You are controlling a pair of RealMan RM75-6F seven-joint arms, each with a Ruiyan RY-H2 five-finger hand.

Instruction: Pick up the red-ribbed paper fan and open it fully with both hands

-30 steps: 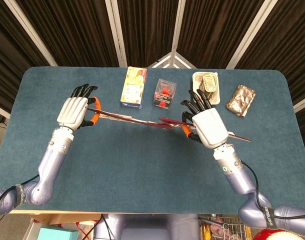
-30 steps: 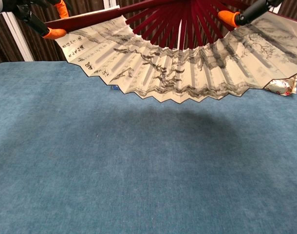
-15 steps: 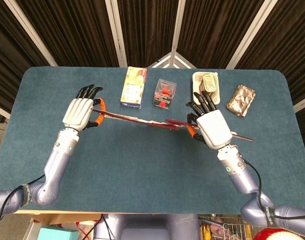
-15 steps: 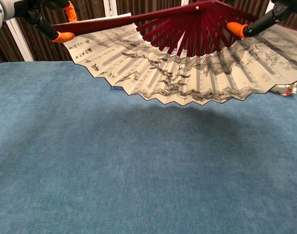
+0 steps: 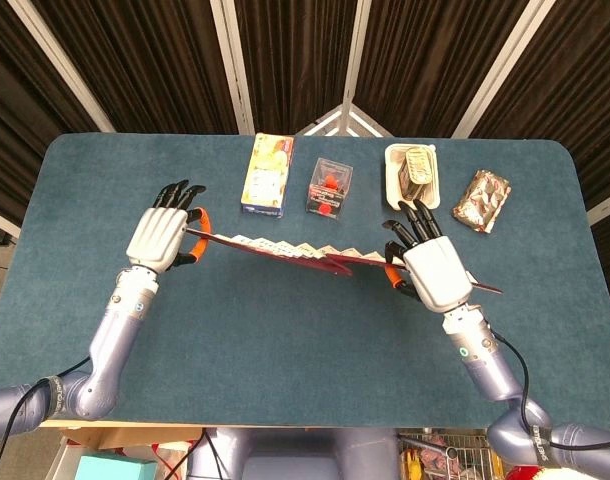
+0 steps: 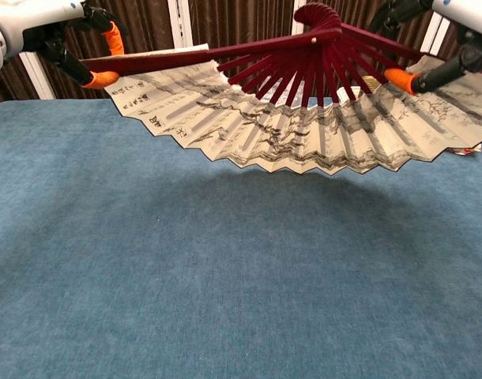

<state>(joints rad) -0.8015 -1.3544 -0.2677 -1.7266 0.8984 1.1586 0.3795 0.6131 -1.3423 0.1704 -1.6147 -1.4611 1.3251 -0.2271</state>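
The paper fan point(image 6: 304, 118) is spread wide open and held up in the air above the blue table point(image 5: 285, 330), not touching it. Its dark red ribs come together at the top, and the creamy paper with ink drawings hangs down in folds. The left hand point(image 5: 163, 233) holds one end of the fan. Its back faces up and its dark fingers point(image 5: 175, 192) point away from the robot, with the orange-tipped thumb pinching the outer rib. The right hand point(image 5: 435, 272) holds the other end, also back up, with its fingers spread a little and pointing toward the far side of the table. How tightly that hand grips is hard to see, since the palm hides the rib. Both arms reach forward from the near edge. Behind the fan, near the far side, lie a yellow box point(image 5: 266, 174), a small clear box point(image 5: 330, 186), a white tray point(image 5: 413, 172) and a shiny packet point(image 5: 483, 199).
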